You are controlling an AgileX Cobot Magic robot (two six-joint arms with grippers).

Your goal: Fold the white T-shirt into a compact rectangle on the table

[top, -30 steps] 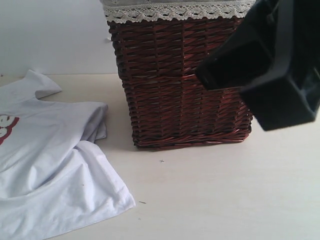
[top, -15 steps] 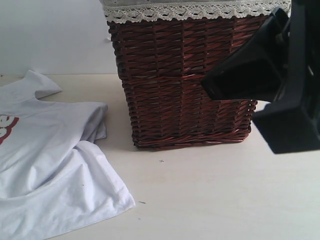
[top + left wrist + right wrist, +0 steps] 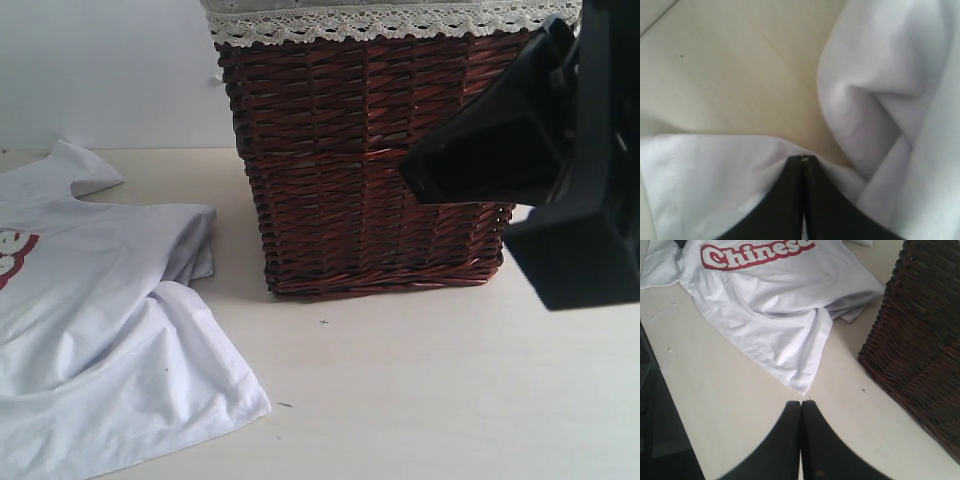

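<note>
Plainly at the start: the white T-shirt (image 3: pixel 100 330) lies crumpled at the left edge of the exterior frame, unfolded, on the table (image 3: pixel 420 400).

- Left fingers (image 3: pixel 787 200): pressed together, tips against a raised ridge of shirt cloth. Whether a layer is caught between them cannot be told.
- Right fingers (image 3: pixel 780 440): together, holding nothing, hanging over bare table just short of the shirt's hem corner (image 3: pixel 802 390). In the exterior view they loom dark at the right of the frame, in front of the wicker basket (image 3: pixel 360 170).
- Step in hand, as judged: getting hold of the shirt's edges to spread it flat before the first fold.
- To do it well: the right fingers need to part and take the hem corner low against the table. Both arms should draw the cloth taut and even, keeping it off the basket.
- Cloth: thin, soft white cotton, rumpled into rounded folds with a doubled flap near the hem. Fuzzy white lettering (image 3: pixel 755 252) is outlined in red.
- Basket: stiff dark red-brown weave, boxy, with a lace trim (image 3: pixel 380 22) along the rim.
- Table: pale cream, matte, a few dark specks.
</note>
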